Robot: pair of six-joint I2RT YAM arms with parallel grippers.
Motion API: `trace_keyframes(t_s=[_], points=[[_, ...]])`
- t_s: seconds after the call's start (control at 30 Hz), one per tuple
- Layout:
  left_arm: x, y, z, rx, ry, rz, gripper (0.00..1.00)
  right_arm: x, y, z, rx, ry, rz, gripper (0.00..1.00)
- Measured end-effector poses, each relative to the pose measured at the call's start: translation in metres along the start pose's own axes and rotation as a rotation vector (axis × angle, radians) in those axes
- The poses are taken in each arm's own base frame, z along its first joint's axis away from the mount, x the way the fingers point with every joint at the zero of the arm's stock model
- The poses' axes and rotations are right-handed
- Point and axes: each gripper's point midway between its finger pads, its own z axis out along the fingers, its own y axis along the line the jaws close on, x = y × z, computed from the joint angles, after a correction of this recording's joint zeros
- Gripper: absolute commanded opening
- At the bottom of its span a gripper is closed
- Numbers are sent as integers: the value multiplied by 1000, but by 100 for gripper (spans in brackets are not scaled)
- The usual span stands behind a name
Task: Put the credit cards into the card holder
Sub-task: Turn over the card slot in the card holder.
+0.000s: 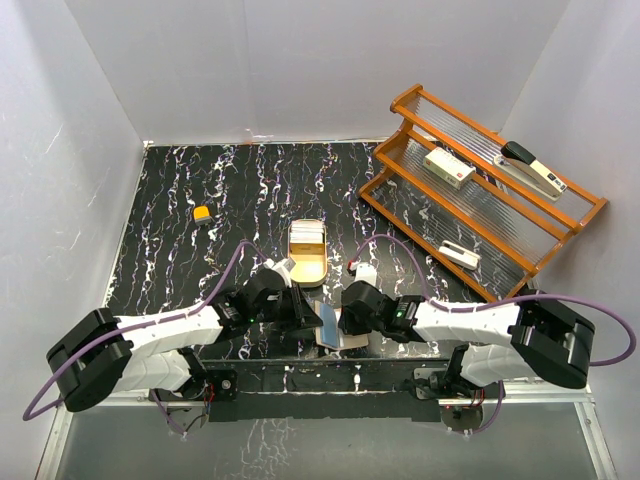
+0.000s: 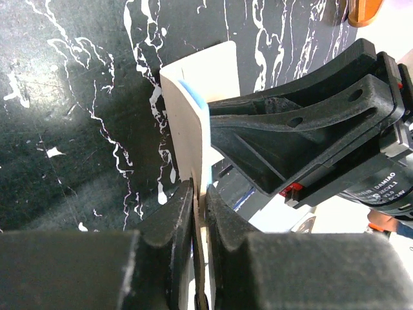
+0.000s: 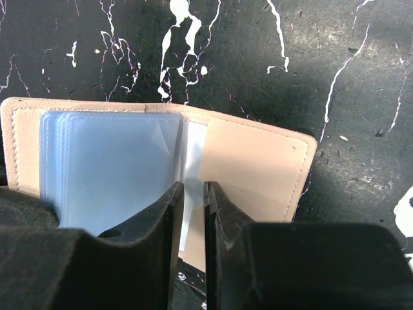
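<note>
Near-middle of the table: the card holder is held open between both arms. The left gripper is pinched on the holder's tan cover edge. The right gripper is closed on a thin pale sheet at the fold; card or sleeve cannot be told. Should either pinch be dragged sideways, the cover could be twisted shut, the sheet creased, and the slot missed.
</note>
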Motion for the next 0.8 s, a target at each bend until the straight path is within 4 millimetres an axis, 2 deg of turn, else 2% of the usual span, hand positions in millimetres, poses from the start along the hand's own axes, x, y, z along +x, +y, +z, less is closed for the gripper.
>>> trace_keyframes(t_s=[0.07, 0.23, 0.47, 0.67, 0.8], points=[[0, 0, 0, 3, 0, 0, 0, 0, 0, 0, -2, -2, 1, 17], [0, -4, 0, 21, -2, 4, 0, 0, 0, -1, -4, -8, 3, 20], [1, -1, 1, 19, -2, 3, 0, -1, -1, -11, -9, -5, 18, 39], [1, 6, 0, -10, -5, 3, 0, -14, 13, -33, -85, -47, 56, 52], [0, 6, -2, -14, -16, 3, 0, -17, 25, -40, -145, -44, 76, 61]])
